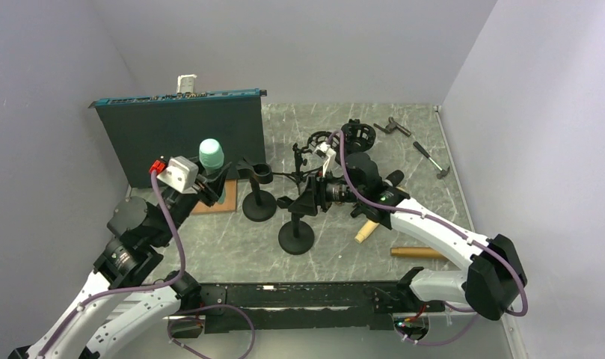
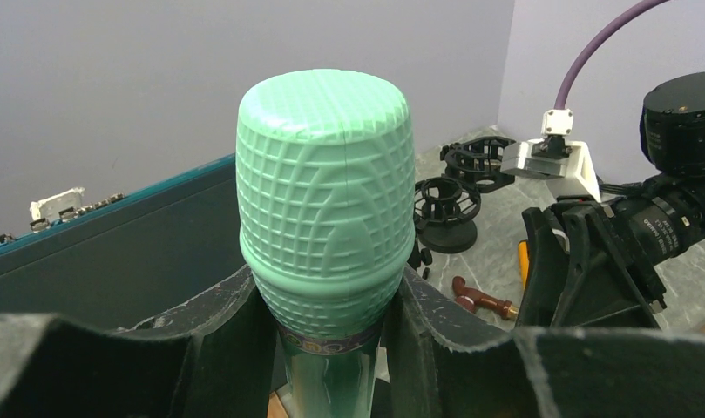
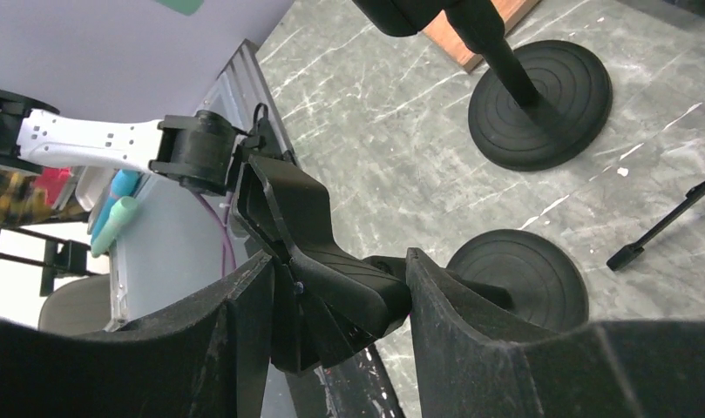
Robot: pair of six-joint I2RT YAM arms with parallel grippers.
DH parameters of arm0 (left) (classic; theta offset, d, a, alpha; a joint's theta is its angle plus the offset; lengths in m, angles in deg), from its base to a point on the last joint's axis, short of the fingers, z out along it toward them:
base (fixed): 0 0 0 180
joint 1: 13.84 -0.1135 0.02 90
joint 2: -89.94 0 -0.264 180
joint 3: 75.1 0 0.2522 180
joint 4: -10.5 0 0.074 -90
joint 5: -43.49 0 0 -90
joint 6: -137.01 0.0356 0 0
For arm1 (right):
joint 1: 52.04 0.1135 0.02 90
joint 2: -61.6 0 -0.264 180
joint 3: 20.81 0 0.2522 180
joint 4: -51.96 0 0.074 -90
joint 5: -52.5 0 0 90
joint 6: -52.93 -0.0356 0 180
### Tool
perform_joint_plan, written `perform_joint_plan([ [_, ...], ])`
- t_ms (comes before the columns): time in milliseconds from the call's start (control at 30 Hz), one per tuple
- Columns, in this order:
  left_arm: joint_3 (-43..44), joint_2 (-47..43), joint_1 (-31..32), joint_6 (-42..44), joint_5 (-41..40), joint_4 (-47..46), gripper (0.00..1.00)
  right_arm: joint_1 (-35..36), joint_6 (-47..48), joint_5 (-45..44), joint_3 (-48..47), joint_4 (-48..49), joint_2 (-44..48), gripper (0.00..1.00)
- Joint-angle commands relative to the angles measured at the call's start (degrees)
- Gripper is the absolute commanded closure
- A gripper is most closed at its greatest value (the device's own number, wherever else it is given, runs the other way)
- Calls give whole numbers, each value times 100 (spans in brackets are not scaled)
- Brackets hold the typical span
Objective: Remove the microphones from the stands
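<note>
The left gripper (image 2: 331, 341) is clamped on the neck of the green microphone (image 2: 324, 200), which sits left of centre in the top view with its long axis upright and its head above the fingers. The right gripper (image 3: 338, 287) grips the black stand clip (image 3: 305, 218) at mid-frame, to the right of the microphone and apart from it, so any further lift looks to be the left arm's job.

Microphone (image 2: 324, 218) — shiny plastic with a grid-patterned head

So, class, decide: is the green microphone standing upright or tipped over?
Upright: the microphone points its head upward, and its body runs down between the fingers of the left claw.
</note>
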Motion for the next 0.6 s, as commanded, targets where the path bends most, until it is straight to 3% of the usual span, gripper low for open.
perform_joint_plan([
  [0, -91, 167, -23, 12, 40, -306, 100, 10, 32, -288, 299, -360, -312, 91],
  [200, -70, 540, -28, -114, 25, -263, 100, 19, 35, -276, 89, -127, -188, 58],
  [333, -44, 615, -20, -437, -27, -284, 100, 16, 149, -668, -426, -469, -11, 44],
  [433, -21, 623, -31, -1144, -18, -262, 100, 20, 356, -1075, -918, -894, 85, 20],
  [567, 10, 497, -34, -2023, 87, -108, 100, 18, 597, -1156, -1523, -1275, 168, 8],
])
